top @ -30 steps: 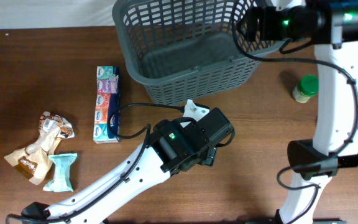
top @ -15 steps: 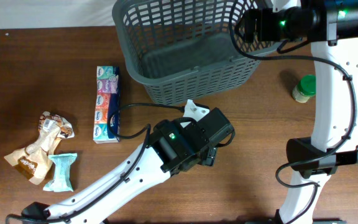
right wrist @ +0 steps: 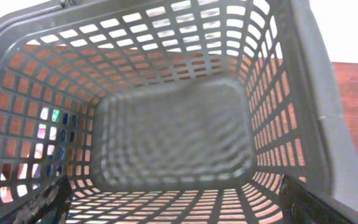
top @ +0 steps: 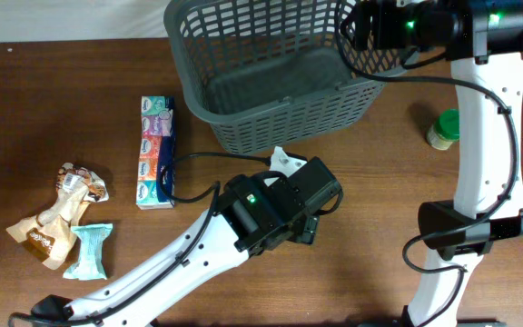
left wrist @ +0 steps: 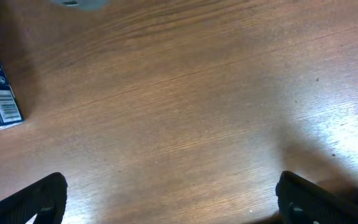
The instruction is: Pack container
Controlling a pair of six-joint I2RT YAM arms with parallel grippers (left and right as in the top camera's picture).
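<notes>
Grey lattice-sided container [top: 271,82], solid-bottomed.

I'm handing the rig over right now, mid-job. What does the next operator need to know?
Left gripper: open, empty, over bare table.
Right gripper: open, empty, at the basket by its right rim, camera looking in.
Basket: far side of the table, nothing inside.
Done: nothing packed yet.
Left to do: tissue pack, brown wrappers and teal packet lie left of the basket; green-lidded jar stands to its right.
</notes>
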